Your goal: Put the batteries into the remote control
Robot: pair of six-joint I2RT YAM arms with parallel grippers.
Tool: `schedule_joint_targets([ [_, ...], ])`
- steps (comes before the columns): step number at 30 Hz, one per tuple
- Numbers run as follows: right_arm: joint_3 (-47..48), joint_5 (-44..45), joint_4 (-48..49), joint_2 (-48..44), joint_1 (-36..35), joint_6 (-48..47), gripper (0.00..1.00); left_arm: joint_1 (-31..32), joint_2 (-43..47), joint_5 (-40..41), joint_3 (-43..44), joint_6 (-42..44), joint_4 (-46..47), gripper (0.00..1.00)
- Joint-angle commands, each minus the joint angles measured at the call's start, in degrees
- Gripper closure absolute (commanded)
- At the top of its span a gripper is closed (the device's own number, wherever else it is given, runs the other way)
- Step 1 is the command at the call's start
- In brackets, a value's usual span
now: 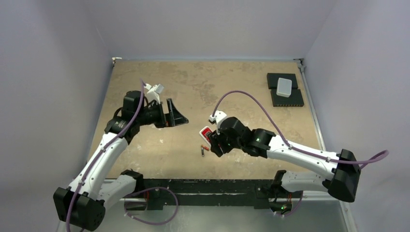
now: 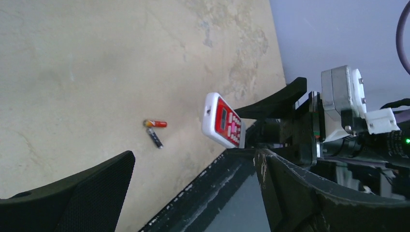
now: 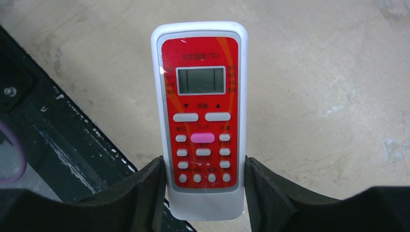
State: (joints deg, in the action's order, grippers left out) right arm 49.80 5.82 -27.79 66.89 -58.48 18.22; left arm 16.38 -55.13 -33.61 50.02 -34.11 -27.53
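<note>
The remote control (image 3: 203, 111) is white with a red button panel, face up toward the right wrist camera. My right gripper (image 3: 204, 191) is shut on its lower end and holds it above the table. It shows in the top view (image 1: 206, 132) by the right gripper (image 1: 212, 141), and in the left wrist view (image 2: 223, 121). Two batteries (image 1: 203, 149) lie on the table just left of the remote: one red-orange (image 2: 155, 124), one dark (image 2: 155, 138), touching at one end. My left gripper (image 1: 177, 116) is open and empty, to the left of the remote, with its fingers (image 2: 77, 195) wide apart.
A plain white box (image 1: 285, 87) sits on black pads (image 1: 287, 98) at the back right. The black front rail of the table (image 1: 208, 186) runs below the batteries. The walls close in on three sides.
</note>
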Motion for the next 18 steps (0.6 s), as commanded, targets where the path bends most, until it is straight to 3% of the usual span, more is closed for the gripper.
schedule_joint_targets([
  [1,2.4,-0.3,5.8,-2.5,-3.5,-6.2,1.0,-1.0,-1.3,-13.0,-0.6,-2.0,0.2,0.05],
  [13,6.7,0.7,9.2,0.2,-11.3,-13.9,1.0,-1.0,1.4,-18.6,-6.5,-5.0,1.2,0.11],
  [18,8.8,2.6,9.2,2.9,-13.1,-14.7,1.0,-1.0,2.6,-19.9,-7.7,-4.9,0.9,0.19],
])
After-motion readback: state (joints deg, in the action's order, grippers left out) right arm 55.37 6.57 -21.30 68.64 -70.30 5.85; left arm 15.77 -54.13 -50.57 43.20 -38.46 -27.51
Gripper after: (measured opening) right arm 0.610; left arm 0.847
